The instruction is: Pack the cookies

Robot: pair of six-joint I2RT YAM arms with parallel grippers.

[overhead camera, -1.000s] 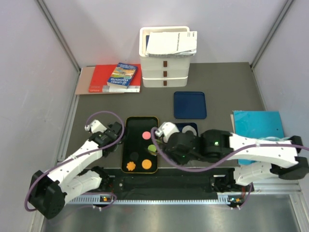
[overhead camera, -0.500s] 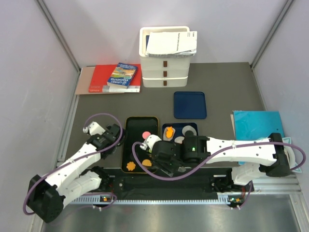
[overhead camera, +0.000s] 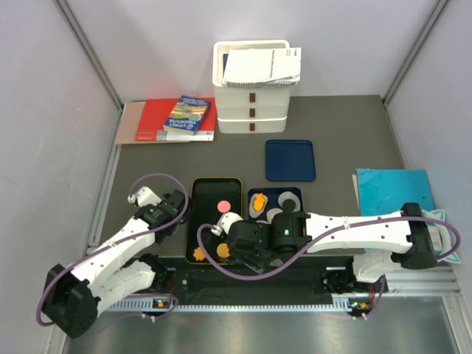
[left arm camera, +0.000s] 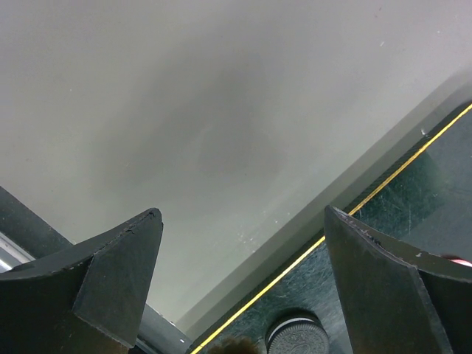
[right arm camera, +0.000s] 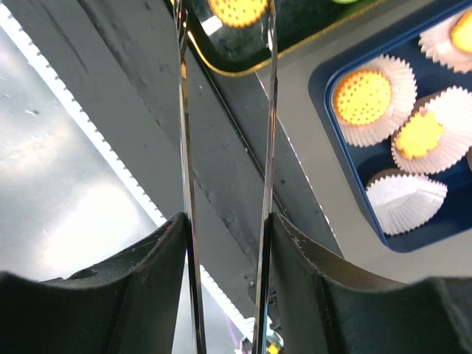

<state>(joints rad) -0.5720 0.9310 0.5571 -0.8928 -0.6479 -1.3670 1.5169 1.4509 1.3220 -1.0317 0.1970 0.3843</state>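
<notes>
Right fingers (right arm camera: 151, 284) clenched on metal tongs (right arm camera: 186, 147) at the lower end of the black tray (overhead camera: 209, 193); left fingers (left arm camera: 110, 273) spread wide, grasping nothing.
Cookies (overhead camera: 223, 206): pink mid-tray, orange ones at its lower edge, one between the tong blades. More sit in paper cups (right arm camera: 404, 198) in the blue tray (right arm camera: 457, 206) just right. The right arm (overhead camera: 354, 228) crosses the lower centre, covering part of both trays. A blue lid (overhead camera: 290, 160), white boxes (overhead camera: 251, 110) and books (overhead camera: 177, 119) lie higher up the counter (overhead camera: 346, 140).

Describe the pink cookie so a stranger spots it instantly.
Look at the black yellow-rimmed tray at the table's near edge. In its far half lies the pink cookie, the only pink piece; the cookies at the tray's near end are orange.
</notes>
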